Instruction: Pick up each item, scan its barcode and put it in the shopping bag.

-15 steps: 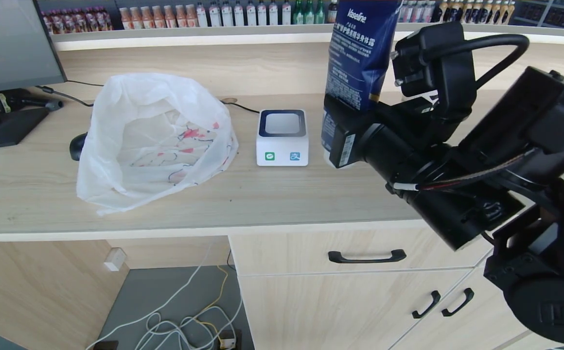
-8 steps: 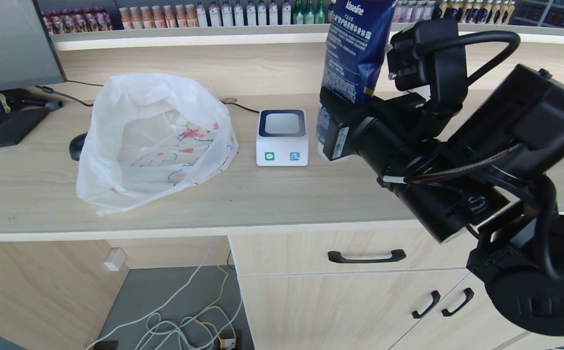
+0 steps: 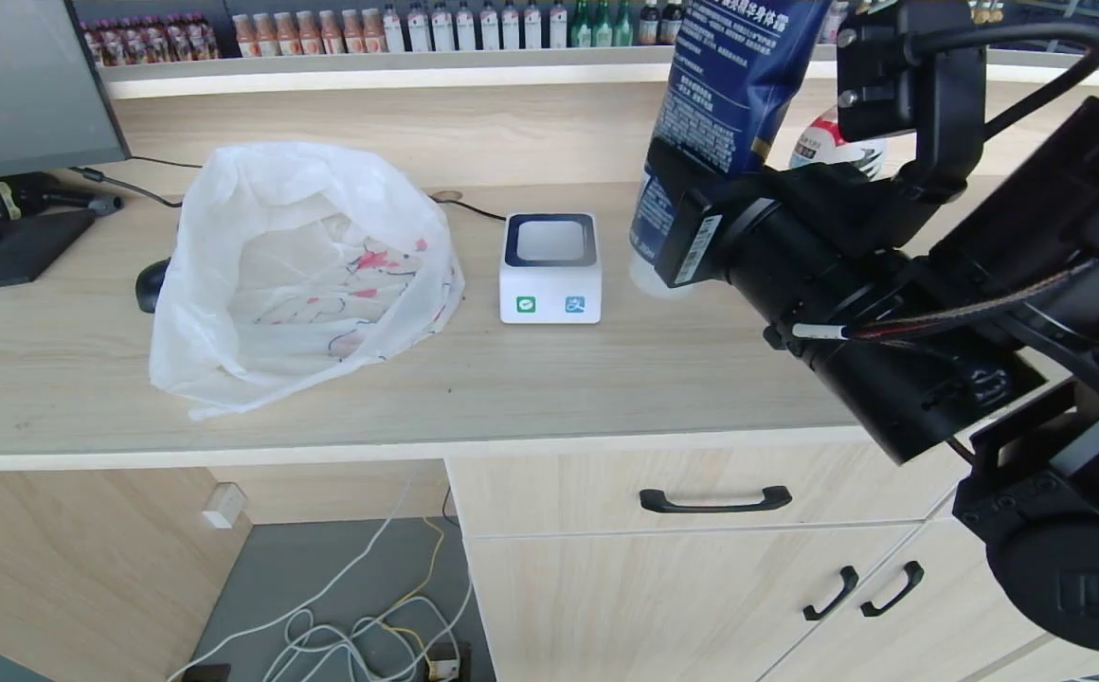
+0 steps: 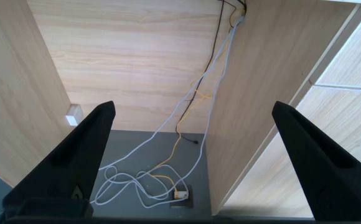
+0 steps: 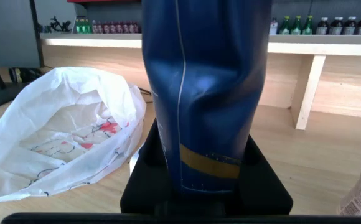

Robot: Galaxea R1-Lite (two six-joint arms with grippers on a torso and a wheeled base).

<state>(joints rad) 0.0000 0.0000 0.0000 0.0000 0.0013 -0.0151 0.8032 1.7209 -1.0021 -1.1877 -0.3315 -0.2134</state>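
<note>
My right gripper (image 3: 698, 216) is shut on a tall dark blue pouch (image 3: 734, 85), holding it upright above the counter, just right of the white scanner (image 3: 549, 268). In the right wrist view the blue pouch (image 5: 205, 93) rises straight out of the right gripper (image 5: 205, 186), its lower part pinched between the jaws. The white shopping bag (image 3: 298, 270) lies open on the counter left of the scanner, and the same bag (image 5: 62, 140) is seen beyond the pouch. My left gripper (image 4: 193, 162) hangs open below counter height, over the floor.
A bottle with a white label (image 3: 834, 144) stands on the counter behind the right arm. A monitor (image 3: 24, 85) and a black mouse (image 3: 147, 284) sit at the far left. Drawers with black handles (image 3: 715, 499) are below, cables (image 4: 162, 180) on the floor.
The right arm first shifted the pouch slightly left, then raised it and moved it right. The bottle behind the arm has come into sight. Bag and scanner have not moved.
</note>
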